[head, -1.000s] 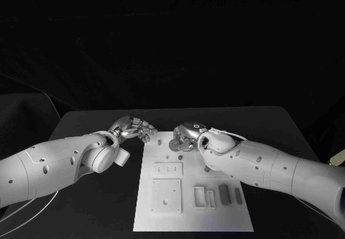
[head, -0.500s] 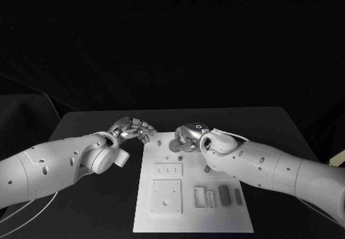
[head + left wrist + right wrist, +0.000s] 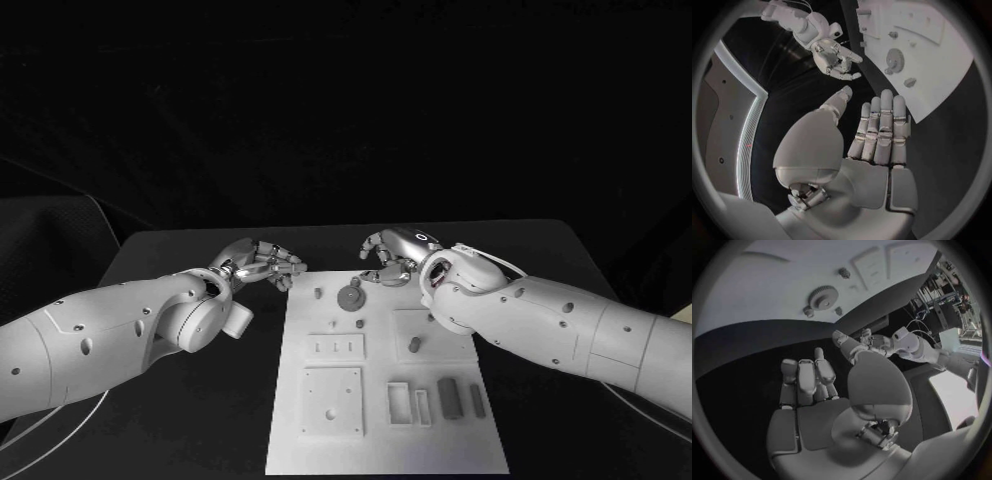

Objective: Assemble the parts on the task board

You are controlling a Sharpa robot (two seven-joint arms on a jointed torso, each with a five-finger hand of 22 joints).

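Black table (image 3: 173,250) carries the white task board (image 3: 389,400) at its middle, long side running away from the robot. Both hands are seen off the board's far end, over bare table. Left hand (image 3: 260,262) is placed just beyond the far-left corner, fingers (image 3: 879,125) straight and side by side with the thumb apart; nothing is held. Right hand (image 3: 392,252) is placed just past the far edge, fingers (image 3: 807,377) extended (loosely curved in the head view), nothing gripped either. The two hands are near each other, not touching. On the board's far end a gear (image 3: 351,296) lies flat, with a small peg (image 3: 313,292) beside it and another small part (image 3: 359,322) just nearer. A dark part (image 3: 415,345) is seated mid-board, probably in a recess, hard to confirm. Two grey bars (image 3: 449,393) lie in the near-right area beside open slots (image 3: 398,398).
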